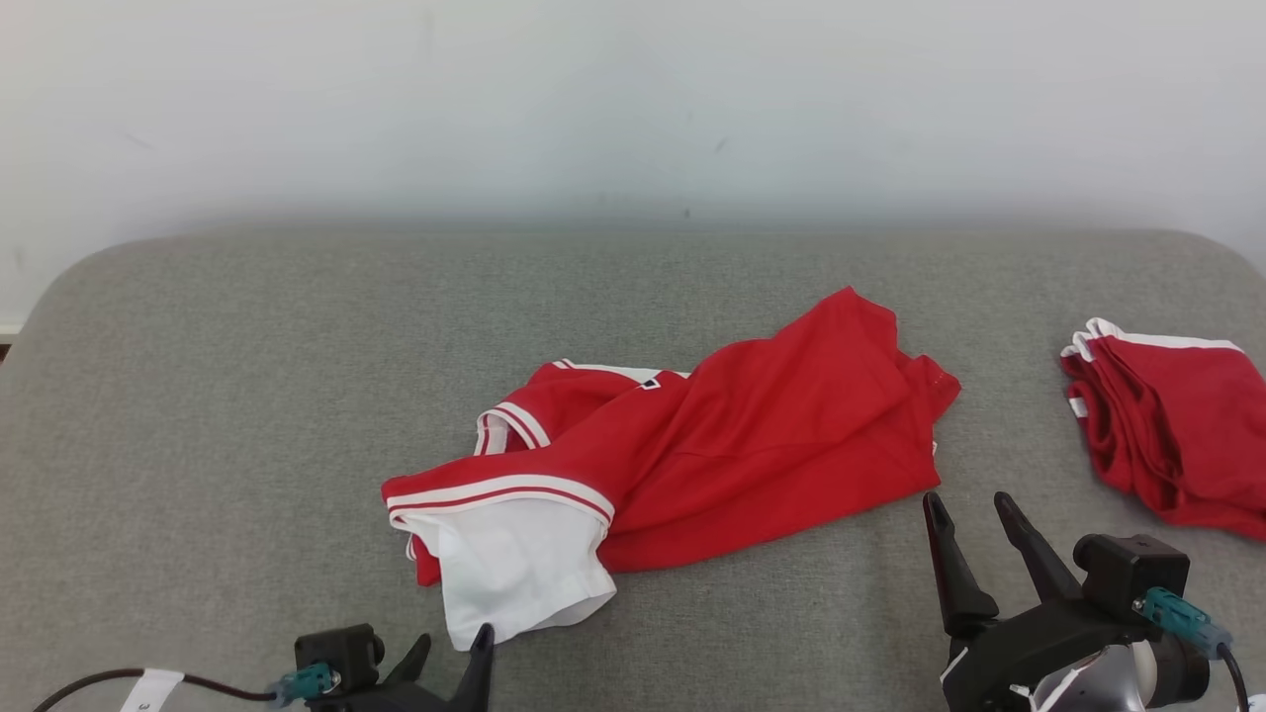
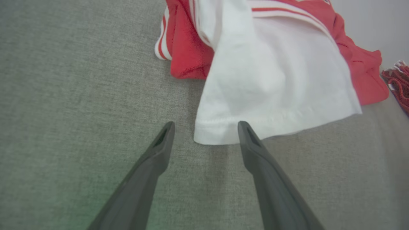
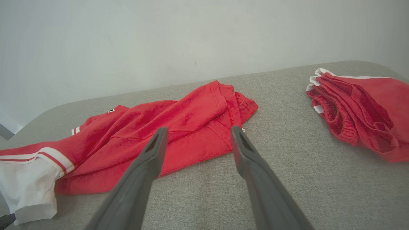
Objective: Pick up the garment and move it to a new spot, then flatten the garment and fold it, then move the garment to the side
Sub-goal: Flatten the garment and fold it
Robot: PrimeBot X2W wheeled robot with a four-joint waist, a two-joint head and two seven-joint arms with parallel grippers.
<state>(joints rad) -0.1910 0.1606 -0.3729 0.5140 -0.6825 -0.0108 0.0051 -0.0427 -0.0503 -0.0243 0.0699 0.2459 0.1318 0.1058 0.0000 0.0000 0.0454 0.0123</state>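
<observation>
The garment (image 1: pixel 712 435) is a red shirt with white sleeves and red-and-white stripes, lying crumpled in the middle of the grey padded surface (image 1: pixel 198 396). Its white sleeve (image 1: pixel 514 564) points toward me. My left gripper (image 1: pixel 450 643) is open at the bottom edge, fingertips just short of the sleeve's hem (image 2: pixel 223 132); nothing is between its fingers (image 2: pixel 163 143). My right gripper (image 1: pixel 974 504) stands open just off the garment's near right edge (image 3: pixel 198 150), holding nothing.
A second red garment with white trim (image 1: pixel 1177 425) lies bunched at the right edge of the surface (image 3: pixel 361 115). A pale wall (image 1: pixel 633 99) rises behind the surface. A cable (image 1: pixel 119 682) runs off the left wrist.
</observation>
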